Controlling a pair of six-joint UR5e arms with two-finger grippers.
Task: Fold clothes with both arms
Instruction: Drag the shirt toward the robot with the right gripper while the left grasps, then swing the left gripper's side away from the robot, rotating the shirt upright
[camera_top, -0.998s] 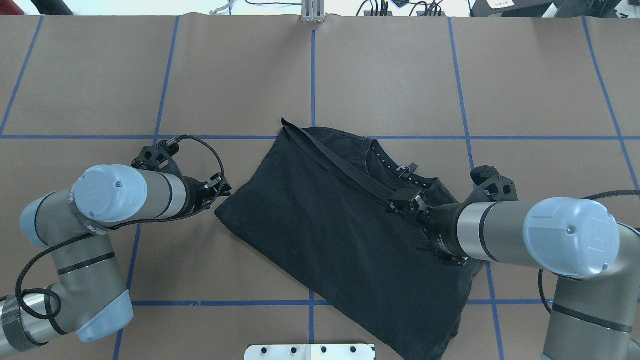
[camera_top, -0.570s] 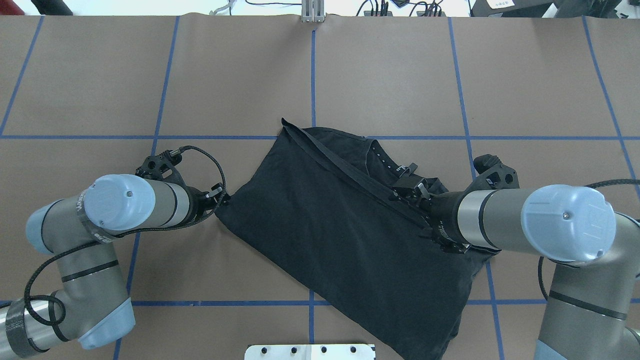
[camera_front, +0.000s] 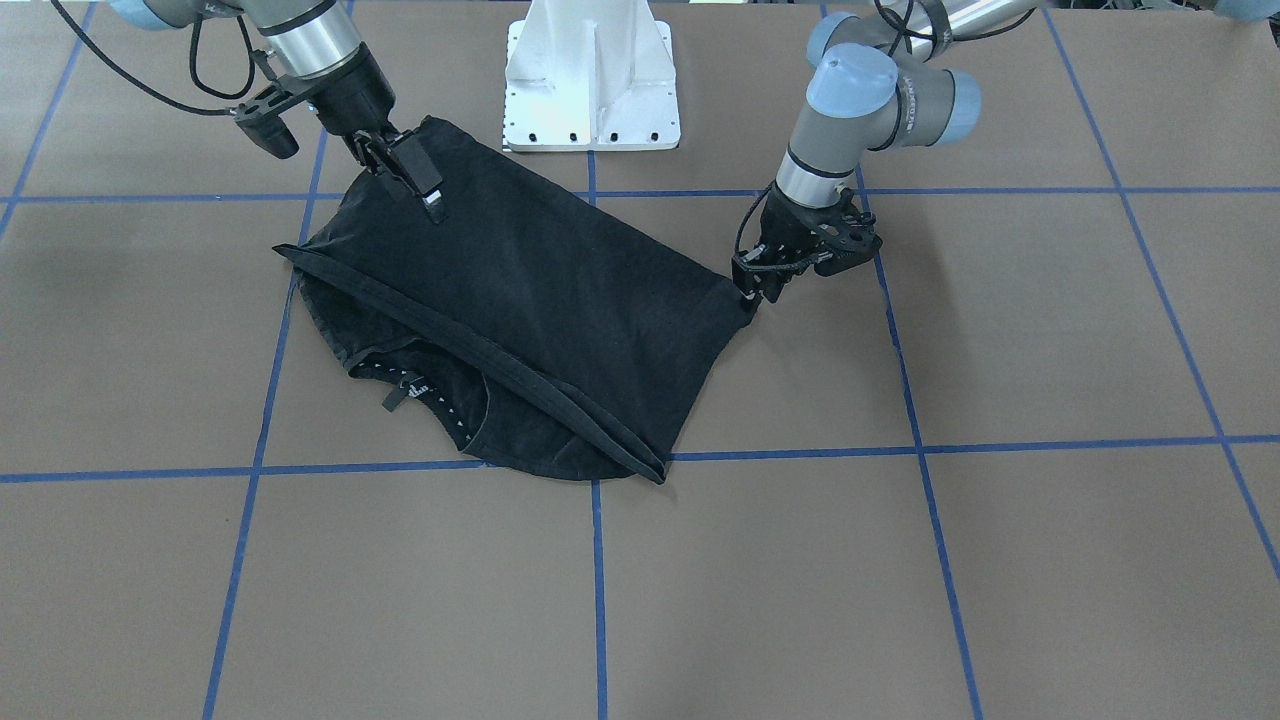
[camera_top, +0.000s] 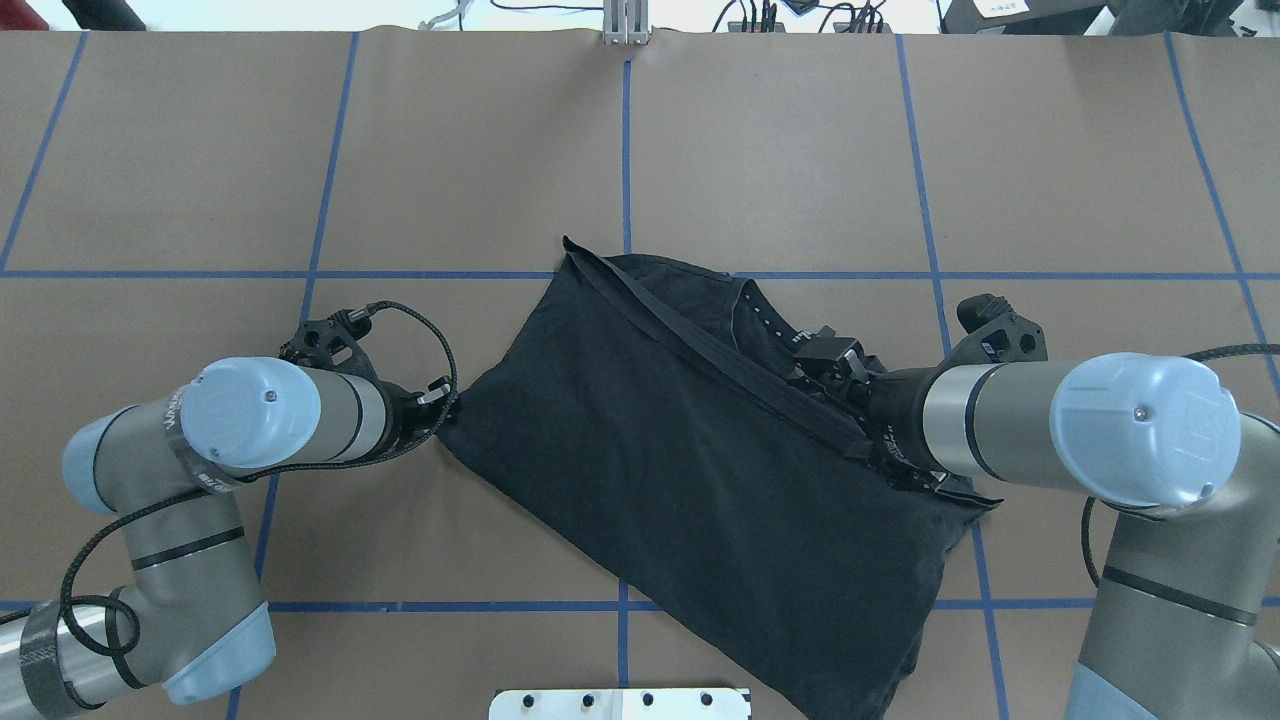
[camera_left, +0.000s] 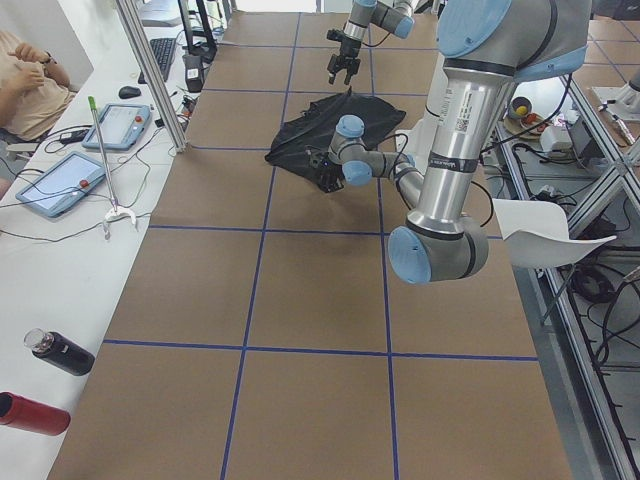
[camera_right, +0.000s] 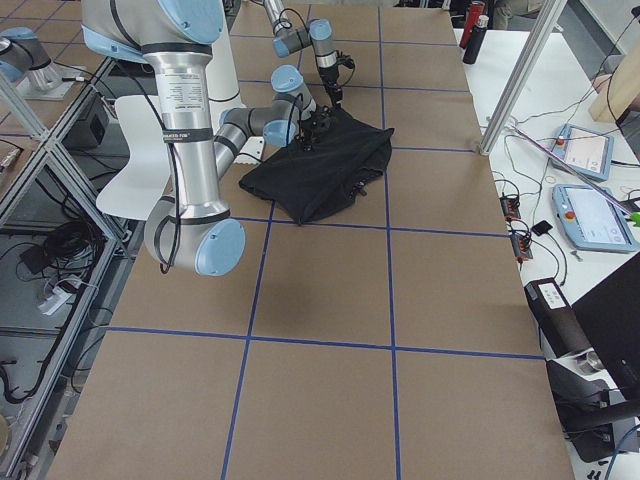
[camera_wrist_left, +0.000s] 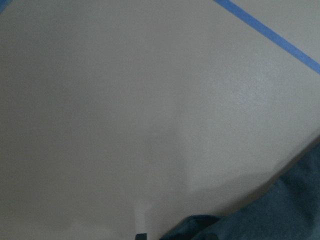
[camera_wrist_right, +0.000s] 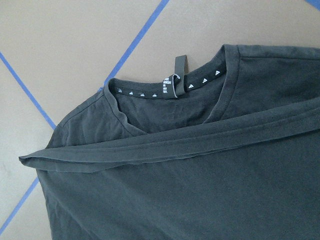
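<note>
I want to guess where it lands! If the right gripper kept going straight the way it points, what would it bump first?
Probably the black T-shirt. The right gripper tilts down over it, and its wrist camera faces the folded hem band beside the collar. How high it hangs is unclear.

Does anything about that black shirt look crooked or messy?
Yes. The T-shirt lies askew, diagonal to the blue tape lines. Its fold is uneven: the hem band runs slantwise across it, leaving the collar and one shoulder sticking out. Nothing looks torn or spilled.
</note>
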